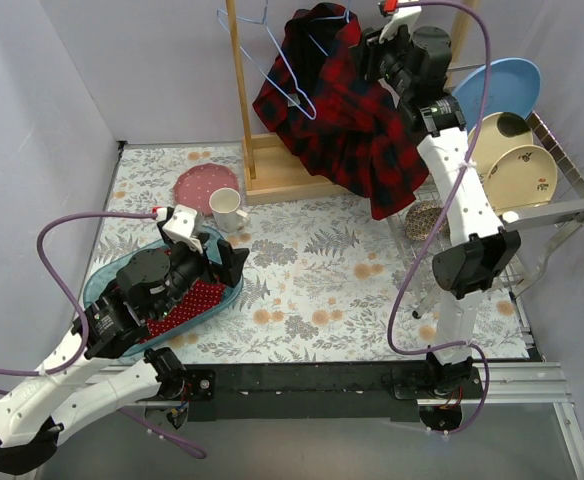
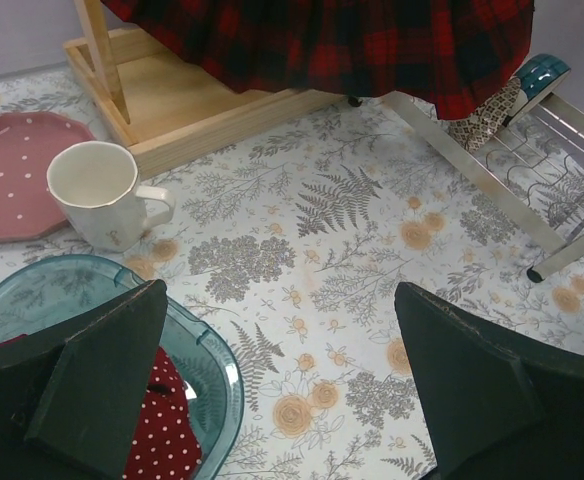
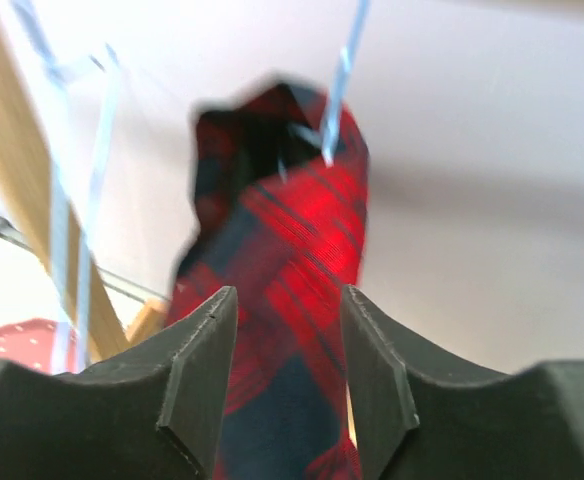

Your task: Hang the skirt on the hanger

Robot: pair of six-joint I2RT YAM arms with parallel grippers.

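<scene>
Your skirt point(image 1: 357, 130), red-and-black plaid, hangs up at about 1 o'clock on the surface point(image 1: 322, 290), bunched at the top and falling to a loose hem above the far right area. A pale blue wire hanger point(image 1: 310, 110) hangs just at its 9 o'clock side, touching or nearly touching the cloth. In the right wrist view a blue wire runs down to the peak of the skirt. The hanger hangs beside a wooden rack point(image 1: 238, 90) whose base sits at 12 o'clock.

Your right gripper point(image 1: 365, 50) is raised high against the skirt's upper edge at its 2 o'clock. Its fingers point(image 3: 197, 370) stand a moderate gap apart with plaid filling the space between them. You cannot tell from these views whether they are pinching the fabric.

Your left gripper point(image 1: 222, 262) is down at about 8 o'clock, spread wide and holding nothing. It hovers over the right end of a teal dish point(image 1: 100, 282) that holds a red dotted cloth point(image 1: 187, 305).

At 12 o'clock from that dish stands a white mug point(image 1: 227, 208), with a pink dotted plate point(image 1: 202, 183) touching or just beside it at its 10 o'clock. A wire dish rack point(image 1: 562, 200) at 3 o'clock holds a blue plate point(image 1: 502, 85) and cream plates point(image 1: 520, 168), with a small patterned bowl point(image 1: 424, 220) by its near corner under the skirt's hem.
</scene>
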